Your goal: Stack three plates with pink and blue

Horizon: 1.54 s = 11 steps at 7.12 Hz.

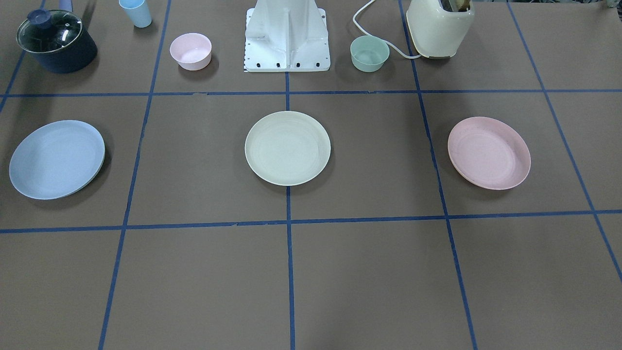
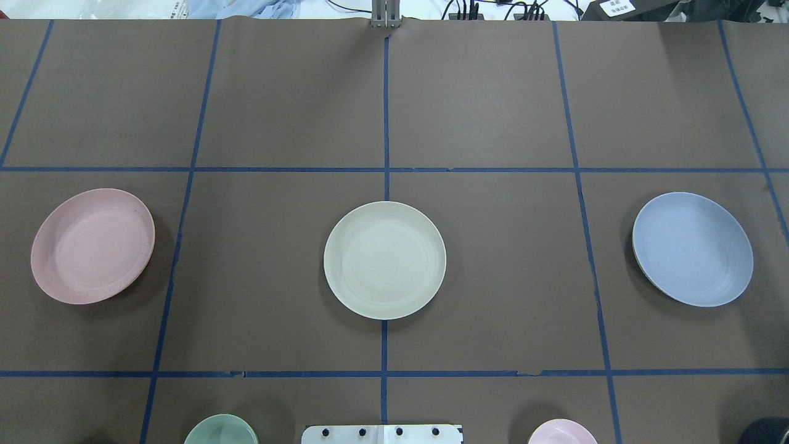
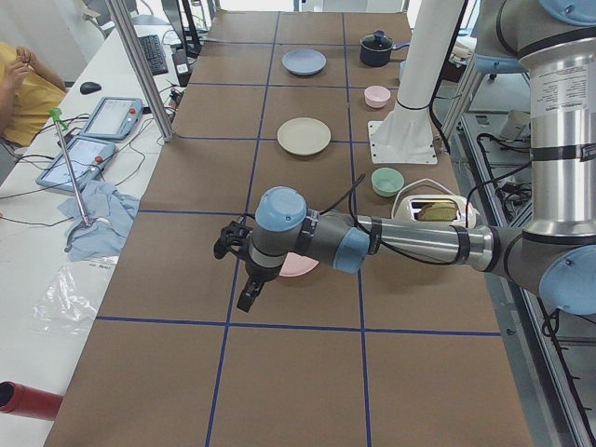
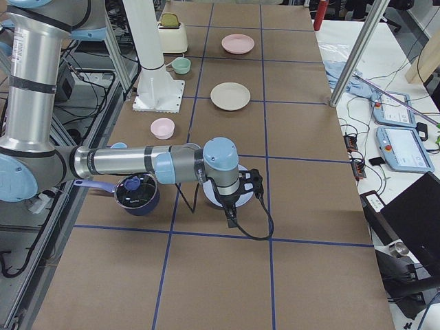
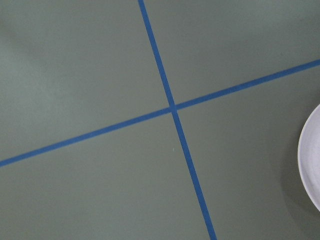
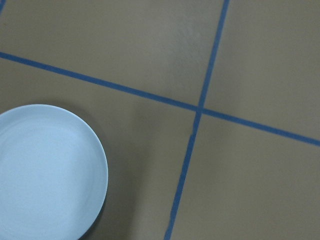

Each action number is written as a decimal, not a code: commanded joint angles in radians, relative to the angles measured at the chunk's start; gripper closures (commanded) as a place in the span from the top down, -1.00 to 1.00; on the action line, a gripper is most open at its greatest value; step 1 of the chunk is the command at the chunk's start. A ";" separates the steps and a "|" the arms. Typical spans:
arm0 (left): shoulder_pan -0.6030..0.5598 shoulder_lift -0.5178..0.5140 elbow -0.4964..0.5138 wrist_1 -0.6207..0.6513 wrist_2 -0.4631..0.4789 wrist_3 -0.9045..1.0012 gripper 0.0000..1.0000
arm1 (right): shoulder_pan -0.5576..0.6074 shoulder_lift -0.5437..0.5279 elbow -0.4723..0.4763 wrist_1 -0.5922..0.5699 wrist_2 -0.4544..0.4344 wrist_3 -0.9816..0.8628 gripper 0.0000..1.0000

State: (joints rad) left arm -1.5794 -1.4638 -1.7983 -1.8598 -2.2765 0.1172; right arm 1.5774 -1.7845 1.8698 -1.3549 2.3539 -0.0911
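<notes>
Pink plate (image 2: 92,245), cream plate (image 2: 384,259), blue plate (image 2: 692,248), well apart

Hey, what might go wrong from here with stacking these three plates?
1. The pink plate, cream plate and blue plate all lie flat and apart; a finger may slip off a thin rim or shove the plate along.
2. If the left arm and right arm both carry to the cream plate, they could meet over the centre.
3. The pot sits close under the right arm's forearm; a low swing may clip it.
</notes>
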 commanded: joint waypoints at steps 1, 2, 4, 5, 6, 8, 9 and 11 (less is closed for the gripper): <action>0.001 -0.078 0.043 -0.132 -0.003 -0.001 1.00 | -0.003 0.007 -0.021 0.154 0.027 0.020 1.00; 0.004 -0.082 0.063 -0.163 -0.005 -0.001 1.00 | -0.008 0.008 -0.030 0.157 0.024 0.040 1.00; 0.009 -0.072 0.056 -0.248 -0.009 -0.094 1.00 | -0.032 0.011 -0.038 0.230 0.065 0.144 1.00; 0.079 -0.040 0.066 -0.328 -0.041 -0.114 1.00 | -0.136 0.011 -0.044 0.303 0.056 0.271 1.00; 0.125 -0.015 0.068 -0.355 -0.058 -0.233 0.99 | -0.255 0.011 -0.037 0.354 -0.020 0.412 1.00; 0.275 0.096 0.085 -0.613 0.071 -0.554 1.00 | -0.336 0.008 -0.041 0.463 -0.100 0.580 1.00; 0.364 0.153 0.092 -0.769 0.168 -0.714 1.00 | -0.336 0.007 -0.041 0.465 -0.101 0.580 1.00; 0.528 0.161 0.164 -0.877 0.277 -0.915 1.00 | -0.336 0.004 -0.043 0.465 -0.102 0.582 1.00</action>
State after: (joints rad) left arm -1.1549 -1.3141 -1.6709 -2.6665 -2.0734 -0.6634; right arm 1.2429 -1.7790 1.8277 -0.8923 2.2539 0.4861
